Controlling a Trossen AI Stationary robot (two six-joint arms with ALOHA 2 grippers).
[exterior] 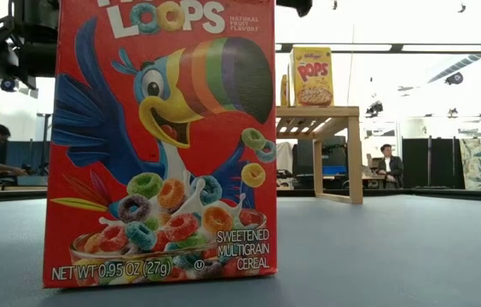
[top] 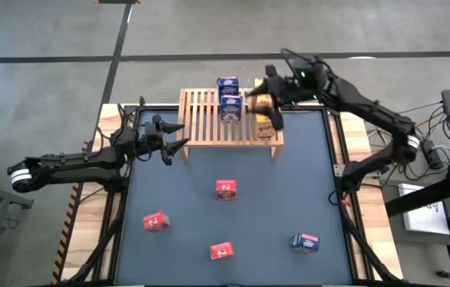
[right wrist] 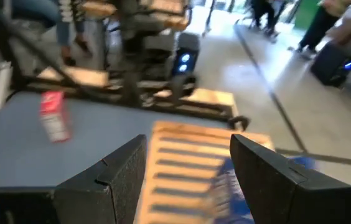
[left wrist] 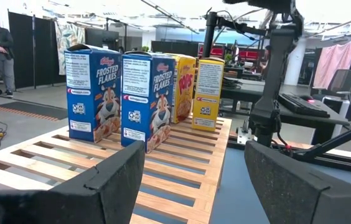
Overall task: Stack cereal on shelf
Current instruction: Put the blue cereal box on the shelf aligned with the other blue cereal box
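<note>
The wooden slatted shelf (top: 209, 119) stands at the mat's far side. Two blue cereal boxes (top: 229, 97) and two yellow ones (top: 265, 114) stand upright on its slats; the left wrist view shows the blue pair (left wrist: 122, 96) and the yellow pair (left wrist: 197, 90) in a row. My right gripper (top: 268, 81) hovers open above the shelf's far right corner, nothing between its fingers (right wrist: 188, 146). At the shelf's left end my left gripper (top: 179, 138) waits open and level (left wrist: 194, 158). Three red boxes (top: 226, 189), (top: 155, 222), (top: 220, 251) and a blue box (top: 305, 241) stand on the mat.
The dark mat (top: 305, 175) has free room between the loose boxes and the shelf. In the low view one red box (exterior: 159, 145) stands close to the camera and hides much of the table. People are in the room beyond.
</note>
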